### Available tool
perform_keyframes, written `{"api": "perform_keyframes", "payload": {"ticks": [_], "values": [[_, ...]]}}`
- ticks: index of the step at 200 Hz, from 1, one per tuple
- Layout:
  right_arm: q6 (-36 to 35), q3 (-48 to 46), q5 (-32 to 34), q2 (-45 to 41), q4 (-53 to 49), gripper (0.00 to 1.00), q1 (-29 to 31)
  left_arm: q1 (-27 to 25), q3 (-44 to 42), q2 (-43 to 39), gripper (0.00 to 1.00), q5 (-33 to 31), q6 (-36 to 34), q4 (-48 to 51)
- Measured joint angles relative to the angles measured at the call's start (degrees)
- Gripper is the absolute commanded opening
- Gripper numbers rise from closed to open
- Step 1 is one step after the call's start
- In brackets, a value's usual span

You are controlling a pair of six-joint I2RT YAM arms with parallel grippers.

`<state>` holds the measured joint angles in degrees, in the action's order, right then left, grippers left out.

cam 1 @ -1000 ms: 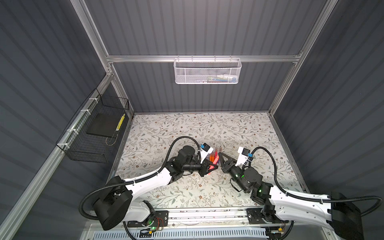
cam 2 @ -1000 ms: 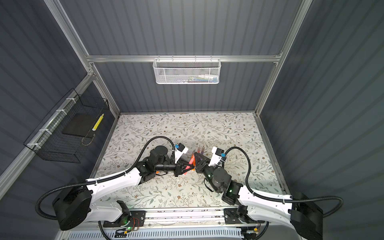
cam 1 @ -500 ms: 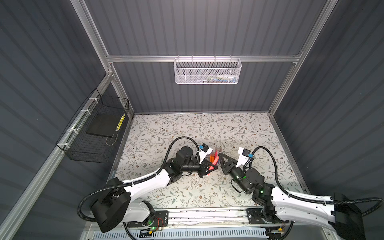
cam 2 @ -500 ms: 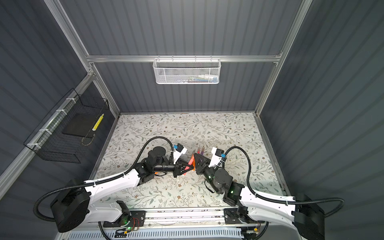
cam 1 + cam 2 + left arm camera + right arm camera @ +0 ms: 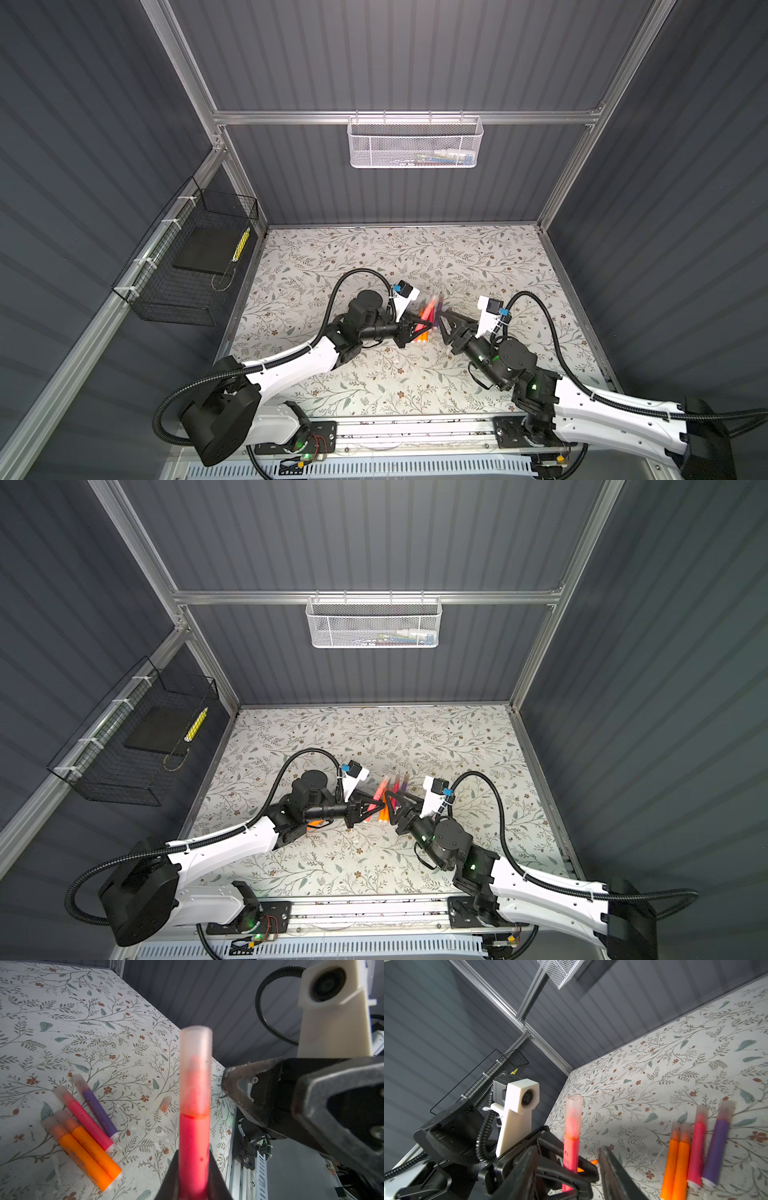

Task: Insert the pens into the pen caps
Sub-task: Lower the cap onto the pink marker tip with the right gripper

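Since before, the right gripper [image 5: 444, 328] is opened and pulled back to three o'clock of the cap [image 5: 196, 1072]. The red pen [image 5: 194, 1147] is gripped by the left gripper [image 5: 420, 328].

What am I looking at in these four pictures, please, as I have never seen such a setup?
Two robot arms work over a flowered table, each ending in a two-finger gripper. Two pictures look down from overhead; two come from cameras on the arms' wrists. The left gripper is shut on a red pen with its cap on. The right gripper is open beside it, holding nothing. On the table lie two orange pens, a pink pen and a purple pen, all capped, plus a third orange pen and one loose cap.
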<state>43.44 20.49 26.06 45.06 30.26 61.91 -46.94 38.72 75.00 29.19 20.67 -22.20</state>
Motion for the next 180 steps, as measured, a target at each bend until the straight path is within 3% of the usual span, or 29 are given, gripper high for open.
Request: {"api": "perform_keyframes", "payload": {"ticks": [49, 90, 145, 180], "values": [[-0.04, 6.1, 0.24, -0.02, -6.1, 0.58, -3.13, -2.54, 0.0, -0.66, 0.0, -2.21, -3.04, 1.66], [1.51, 6.62, -5.38, 3.04, -7.89, 0.55, -7.87, -2.91, 0.0, -1.07, 0.0, -2.43, -4.17, 1.9], [1.55, 8.63, -10.99, 5.68, -8.02, 0.45, -8.35, -2.91, 0.0, -1.07, 0.0, -2.45, -4.61, 2.1], [1.44, 9.03, -12.0, 6.73, -8.13, 0.44, -8.5, -2.91, 0.0, -1.07, 0.0, -2.4, -4.61, 2.29]]}}
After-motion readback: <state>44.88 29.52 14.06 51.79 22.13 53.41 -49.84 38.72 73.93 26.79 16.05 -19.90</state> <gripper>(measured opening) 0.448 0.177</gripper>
